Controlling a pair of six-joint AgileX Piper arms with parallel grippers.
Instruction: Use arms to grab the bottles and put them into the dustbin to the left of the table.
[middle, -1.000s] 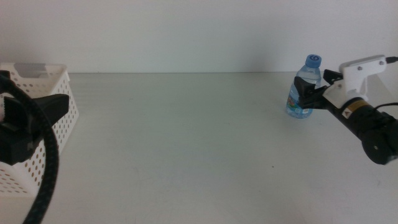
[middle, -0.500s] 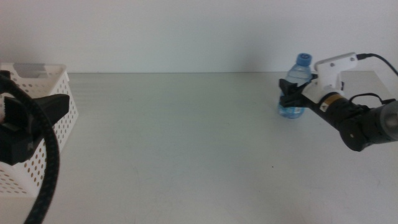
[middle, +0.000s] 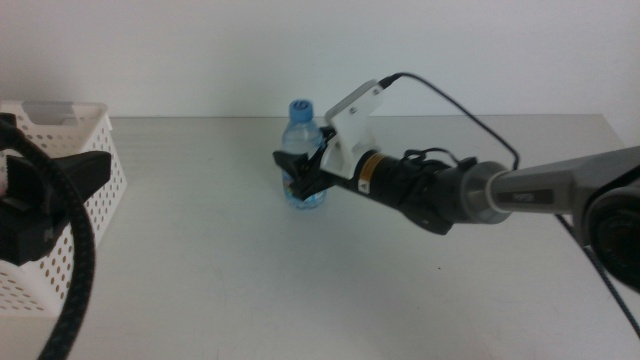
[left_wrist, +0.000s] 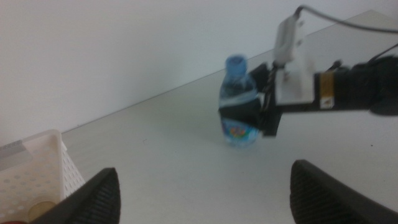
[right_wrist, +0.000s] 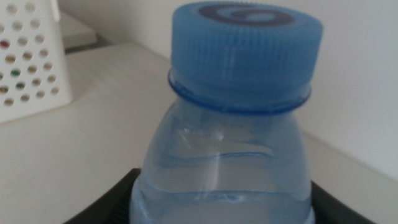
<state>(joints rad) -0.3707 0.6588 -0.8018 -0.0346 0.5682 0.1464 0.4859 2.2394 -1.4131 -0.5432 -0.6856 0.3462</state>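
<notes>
My right gripper (middle: 300, 178) is shut on the small clear water bottle (middle: 304, 150) with a blue cap and holds it upright over the far middle of the table (middle: 300, 290). The right wrist view is filled by the bottle (right_wrist: 230, 149) between the two dark jaws. The left wrist view shows the bottle (left_wrist: 238, 106) and the right gripper (left_wrist: 261, 115) ahead. My left gripper (middle: 60, 185) waits open at the left, beside the white perforated dustbin (middle: 60, 130). The red can and yellow tea bottle are not clearly visible.
The dustbin stands at the table's left end; its wall also shows in the left wrist view (left_wrist: 31, 168) and in the right wrist view (right_wrist: 28, 56). A thick black cable (middle: 80, 270) loops at the lower left. A white wall lies behind.
The right arm has carried the water bottle from the far right of the table leftward to the middle. The left arm has not moved.
</notes>
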